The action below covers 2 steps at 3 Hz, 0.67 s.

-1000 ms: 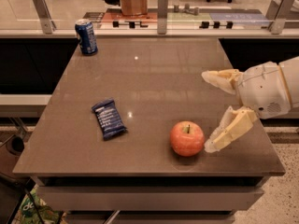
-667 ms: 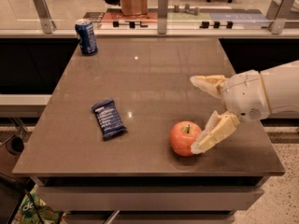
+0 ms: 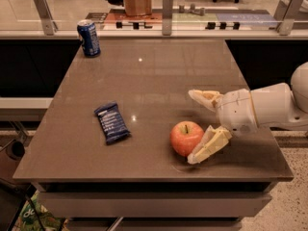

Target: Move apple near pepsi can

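The hand (image 3: pixel 193 127) is held open at the front right of the worktop (image 3: pixel 159 81), reached in from the right edge, with its two fingers spread wide around the right side of the apple (image 3: pixel 186 137). The lower finger (image 3: pixel 209 146) is laid against, or just beside, the apple's near-right flank. The upper finger (image 3: pixel 204 97) is kept apart from the fruit, behind it. Nothing is gripped.

The apple is seen standing on the worktop, stem up, near the front edge. A dark-blue snack bar wrapper (image 3: pixel 111 123) is lying flat to its left, well apart. The pepsi can (image 3: pixel 89 38) is standing upright at the far left corner, well away from both.

The step in hand is judged to be the grasp: the apple has been bracketed but not yet taken. For the next move, the hand would need to be pushed a little further left so that the fruit is centred between the fingers, then closed firmly, since a round apple may be rolled away by an off-centre squeeze. A lift and a long diagonal carry to the far left are then called for, with the can not to be knocked on release.
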### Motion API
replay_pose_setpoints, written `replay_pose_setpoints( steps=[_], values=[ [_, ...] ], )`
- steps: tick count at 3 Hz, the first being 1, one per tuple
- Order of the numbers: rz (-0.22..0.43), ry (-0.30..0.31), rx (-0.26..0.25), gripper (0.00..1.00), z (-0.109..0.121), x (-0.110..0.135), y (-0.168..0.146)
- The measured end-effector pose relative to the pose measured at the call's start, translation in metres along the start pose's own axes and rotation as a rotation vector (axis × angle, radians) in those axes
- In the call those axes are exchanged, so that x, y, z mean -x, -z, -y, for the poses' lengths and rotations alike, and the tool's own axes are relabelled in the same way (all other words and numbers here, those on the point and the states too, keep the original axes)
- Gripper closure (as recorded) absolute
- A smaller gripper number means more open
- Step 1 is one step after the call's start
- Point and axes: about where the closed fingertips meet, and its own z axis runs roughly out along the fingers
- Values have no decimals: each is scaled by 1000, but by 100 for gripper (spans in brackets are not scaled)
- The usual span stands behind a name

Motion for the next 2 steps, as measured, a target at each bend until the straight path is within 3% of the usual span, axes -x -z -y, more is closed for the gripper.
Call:
replay_pose_setpoints(
  steps=[1, 2],
  values=[
    [-4, -11, -4, 0, 2, -17, -1],
    [-4, -8, -1, 18, 1, -14, -2]
  ],
)
